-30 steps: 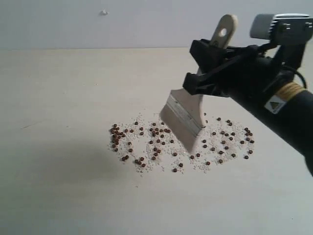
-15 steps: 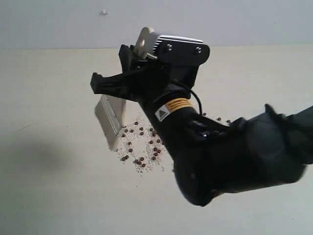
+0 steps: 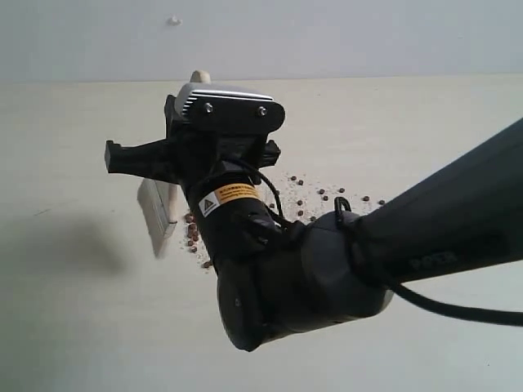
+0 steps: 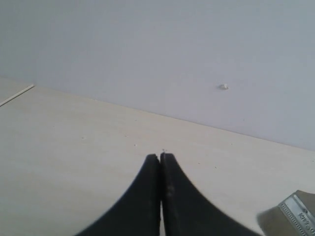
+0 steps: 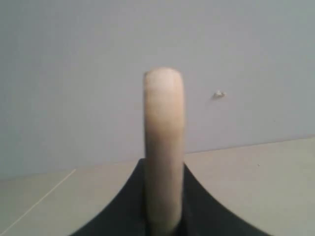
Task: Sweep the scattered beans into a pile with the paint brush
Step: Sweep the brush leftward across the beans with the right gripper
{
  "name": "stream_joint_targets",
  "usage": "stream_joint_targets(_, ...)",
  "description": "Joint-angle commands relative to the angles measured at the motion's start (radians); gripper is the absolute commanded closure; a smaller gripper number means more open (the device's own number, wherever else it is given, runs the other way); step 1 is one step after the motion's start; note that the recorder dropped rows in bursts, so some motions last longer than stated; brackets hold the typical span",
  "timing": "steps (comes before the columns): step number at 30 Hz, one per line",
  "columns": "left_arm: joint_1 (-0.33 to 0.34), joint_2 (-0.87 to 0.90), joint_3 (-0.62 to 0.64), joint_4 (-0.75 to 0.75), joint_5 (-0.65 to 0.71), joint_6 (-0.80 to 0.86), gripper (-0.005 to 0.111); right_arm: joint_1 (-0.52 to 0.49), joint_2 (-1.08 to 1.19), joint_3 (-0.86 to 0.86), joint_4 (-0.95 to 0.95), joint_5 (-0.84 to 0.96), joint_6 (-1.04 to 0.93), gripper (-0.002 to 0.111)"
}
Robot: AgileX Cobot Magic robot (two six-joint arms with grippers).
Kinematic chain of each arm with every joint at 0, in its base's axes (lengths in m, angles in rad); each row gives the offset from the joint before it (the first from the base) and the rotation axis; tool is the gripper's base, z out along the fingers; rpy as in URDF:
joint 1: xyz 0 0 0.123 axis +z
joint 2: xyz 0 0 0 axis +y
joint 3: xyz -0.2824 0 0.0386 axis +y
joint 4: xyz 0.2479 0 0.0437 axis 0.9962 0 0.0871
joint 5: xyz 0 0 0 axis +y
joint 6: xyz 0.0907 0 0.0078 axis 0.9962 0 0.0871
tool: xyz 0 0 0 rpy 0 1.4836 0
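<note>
Brush (image 5: 163, 113) clamped in right gripper (image 5: 163, 166)
Jaws closed on the handle, whose end juts past them; bristles hang below them, just beside the nearest beans (image 3: 193, 232), most hidden behind the arm. Left gripper (image 4: 160, 158) jaws pressed together, tips touching

Paint brush (image 3: 157, 219): pale bristles, silver band, wooden handle; held tilted, bristles down at the scatter's left edge.
Beans (image 3: 301, 201): tiny, dark brown, scattered loosely; many are hidden.
</note>
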Motion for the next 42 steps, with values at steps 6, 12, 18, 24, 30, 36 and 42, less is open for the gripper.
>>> stream_joint_targets(6,0.004,-0.005,0.003,-0.009,-0.008,-0.004,0.107,-0.001,0.012,-0.009,0.074,-0.022,0.03,0.108)
stream_joint_targets(12,0.004,-0.005,0.003,-0.009,-0.008,-0.004,0.107,-0.001,0.014,-0.009,0.07,-0.002,0.03,0.108)
stream_joint_targets(18,0.004,-0.005,0.003,-0.009,-0.007,-0.002,0.107,-0.001,0.014,-0.009,0.068,0.027,0.028,0.108)
stream_joint_targets(24,0.004,-0.005,0.003,-0.009,-0.007,-0.002,0.107,-0.002,0.046,-0.009,0.089,0.04,-0.036,0.108)
stream_joint_targets(30,0.004,-0.005,0.003,-0.009,-0.007,-0.002,0.107,-0.019,0.071,-0.009,0.135,0.05,-0.085,0.108)
stream_joint_targets(36,0.004,-0.005,0.003,-0.009,-0.007,-0.002,0.107,-0.019,0.071,-0.009,0.311,0.024,-0.32,0.108)
stream_joint_targets(42,0.004,-0.005,0.003,-0.009,-0.007,-0.002,0.107,-0.019,0.071,-0.009,0.491,-0.022,-0.493,0.108)
